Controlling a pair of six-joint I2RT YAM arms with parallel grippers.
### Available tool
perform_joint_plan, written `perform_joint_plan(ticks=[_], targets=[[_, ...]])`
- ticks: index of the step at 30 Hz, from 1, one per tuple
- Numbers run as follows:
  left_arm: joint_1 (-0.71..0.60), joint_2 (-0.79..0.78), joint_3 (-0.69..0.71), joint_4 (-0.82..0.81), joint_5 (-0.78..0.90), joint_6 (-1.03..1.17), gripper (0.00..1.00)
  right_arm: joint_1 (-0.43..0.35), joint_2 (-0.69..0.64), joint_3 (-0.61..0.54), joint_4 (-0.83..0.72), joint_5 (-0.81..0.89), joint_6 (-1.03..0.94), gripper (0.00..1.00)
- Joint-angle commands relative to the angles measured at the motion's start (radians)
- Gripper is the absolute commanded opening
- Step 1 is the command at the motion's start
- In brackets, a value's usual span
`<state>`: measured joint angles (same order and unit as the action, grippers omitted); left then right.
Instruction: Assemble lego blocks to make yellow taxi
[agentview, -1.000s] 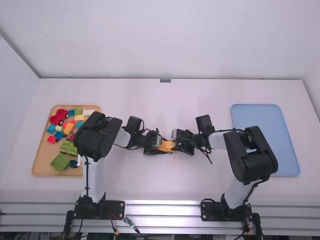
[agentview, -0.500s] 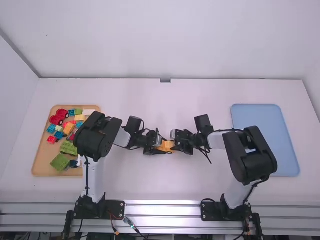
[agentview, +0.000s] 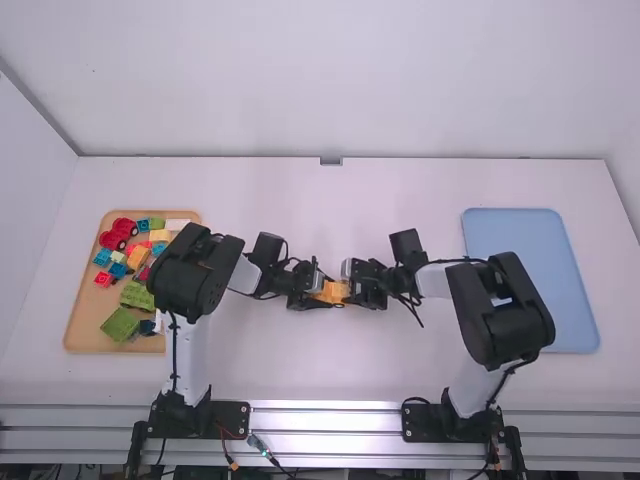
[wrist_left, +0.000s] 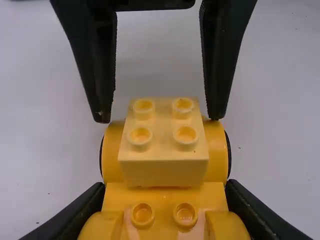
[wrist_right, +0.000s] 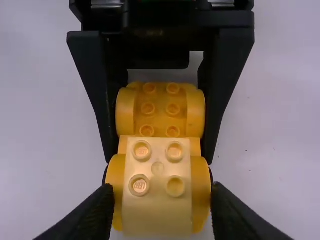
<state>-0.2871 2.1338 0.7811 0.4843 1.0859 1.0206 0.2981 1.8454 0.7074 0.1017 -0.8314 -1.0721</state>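
The yellow taxi (agentview: 332, 292), a partly built plastic car of orange-yellow and pale-yellow parts, is near the centre of the white table (agentview: 300, 370), between the two grippers. On the table's clock, with twelve at the edge away from the arm bases, the white-and-black left arm (agentview: 195, 275) comes in from eight o'clock and the white-and-black right arm (agentview: 500, 310) from four. The tan rectangular tray (agentview: 80, 335) lies at nine o'clock, and the light blue rectangular tray (agentview: 530, 290) at three.

The black two-finger left gripper (agentview: 323, 289) is at the taxi's nine o'clock side, its fingers clamped on the orange-yellow body. The black two-finger right gripper (agentview: 346, 287) is at the three o'clock side, its fingers spread apart, with their tips near the rounded fenders (wrist_left: 216, 150); whether they touch cannot be told.

Within the tan tray, a green studded block (agentview: 120, 324) sits toward six o'clock and red rounded pieces (agentview: 120, 232) toward twelve, with small blue blocks (agentview: 103, 257) at about eleven. Smallest is the pale-yellow block (wrist_left: 162, 150), four studs up, seated upright across the taxi's three o'clock end between the fenders.
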Motion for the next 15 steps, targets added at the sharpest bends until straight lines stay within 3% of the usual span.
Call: perform_joint_plan(ticks=[1,15], targets=[[-0.007,0.011,0.013,-0.004,-0.006,0.016,0.54,0.005,0.014,0.011,-0.003,0.017,0.001,0.56],[-0.002,0.011,0.013,-0.005,-0.006,0.016,0.54,0.003,-0.01,0.014,0.03,-0.175,-0.032,0.57]])
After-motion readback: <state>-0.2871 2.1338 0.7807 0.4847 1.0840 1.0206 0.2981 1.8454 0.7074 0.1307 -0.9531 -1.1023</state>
